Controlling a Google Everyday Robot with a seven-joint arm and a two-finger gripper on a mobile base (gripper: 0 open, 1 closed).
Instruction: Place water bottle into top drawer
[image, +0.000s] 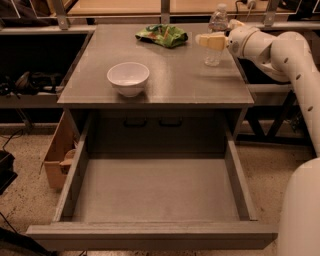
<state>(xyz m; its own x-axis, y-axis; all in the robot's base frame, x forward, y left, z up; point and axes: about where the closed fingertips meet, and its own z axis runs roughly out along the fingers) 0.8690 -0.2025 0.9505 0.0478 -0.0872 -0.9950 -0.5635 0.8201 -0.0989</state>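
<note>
The water bottle (218, 19), clear with a white cap, stands upright at the far right of the grey tabletop (170, 75). My gripper (209, 36) reaches in from the right at the bottle's mid-height. One cream finger (212, 41) crosses in front of the bottle and the other shows behind it, so the gripper is open around the bottle. The top drawer (155, 190) is pulled fully out below the tabletop, and its grey floor is bare.
A white bowl (128, 77) sits at the tabletop's front left. A green snack bag (164, 35) lies at the back middle. A dark panel with two black handles (152, 121) sits behind the drawer. A cardboard box (57, 160) stands on the floor at left.
</note>
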